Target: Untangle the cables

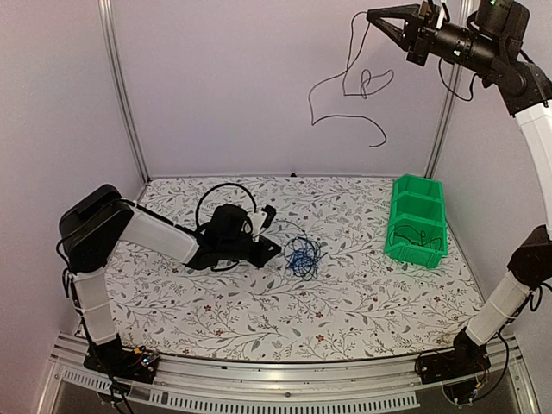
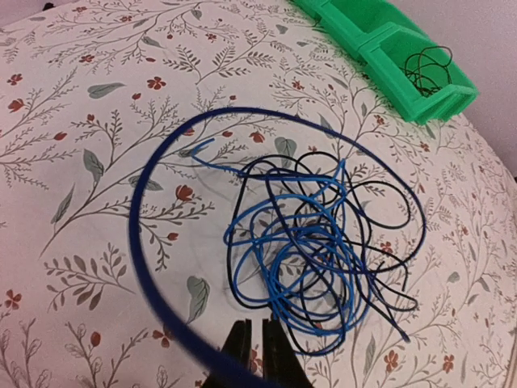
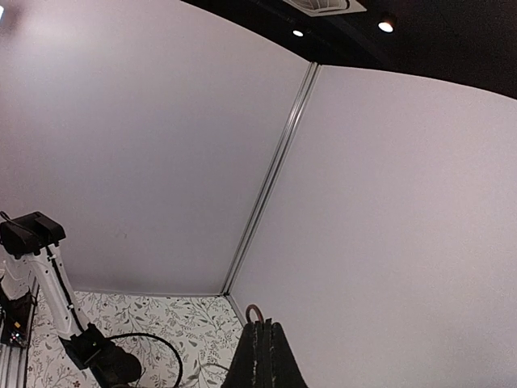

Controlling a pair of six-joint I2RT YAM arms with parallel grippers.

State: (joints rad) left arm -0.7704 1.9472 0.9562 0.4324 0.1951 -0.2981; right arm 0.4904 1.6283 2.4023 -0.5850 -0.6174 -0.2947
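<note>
Right claw [image 1: 373, 15] pinches separated black cable [image 1: 348, 116] aloft. Left claw [image 2: 258, 327] near-closed at tangle [image 2: 311, 242] near edge, hold unconfirmed. Next, likely: cable to green bin [image 1: 417, 185].

A robotics lab test cell is shown. The workspace is boxed in by plain white panels [image 1: 259, 78] held between aluminium profile posts [image 1: 121, 86]. The left arm [image 1: 155, 233] and right arm [image 1: 539, 129] are bolted to a metal rail [image 1: 285, 375] along the table [image 1: 345, 310], which is covered in a floral print. A green plastic parts bin [image 1: 417, 220] and the cables [image 1: 302, 256] are laid out on it. Recessed ceiling spots [image 3: 386, 26] are caught overhead.
</note>
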